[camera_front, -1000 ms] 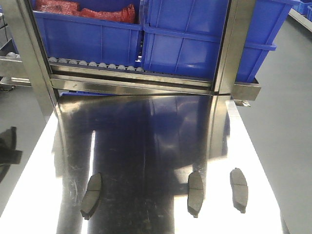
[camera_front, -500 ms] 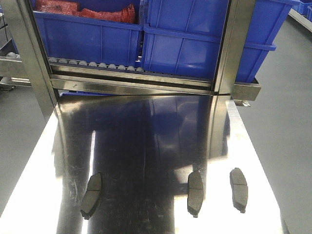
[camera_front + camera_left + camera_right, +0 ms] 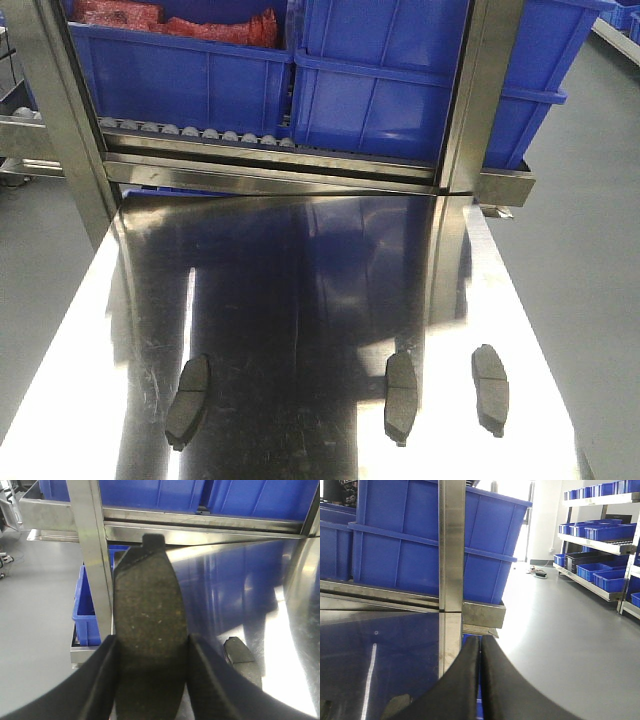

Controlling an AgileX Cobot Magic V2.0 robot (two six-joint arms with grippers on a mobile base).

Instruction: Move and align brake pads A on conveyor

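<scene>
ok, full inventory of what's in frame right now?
loose brake pads: 3, grey-brown, in a row on the near end of the table; the others at left and right
held brake pad: 1, dark grey-brown, in the left gripper
steel table: 1, shiny silver, centre
blue bins: at least 2, on the roller rack behind the table
red items: count unclear, in the left bin
rack uprights: 2, steel, at the table's far corners
shelving: 1, holds more blue bins, background right
left gripper: 1, black, shut on the held brake pad
right gripper: 1, black, shut, empty
</scene>
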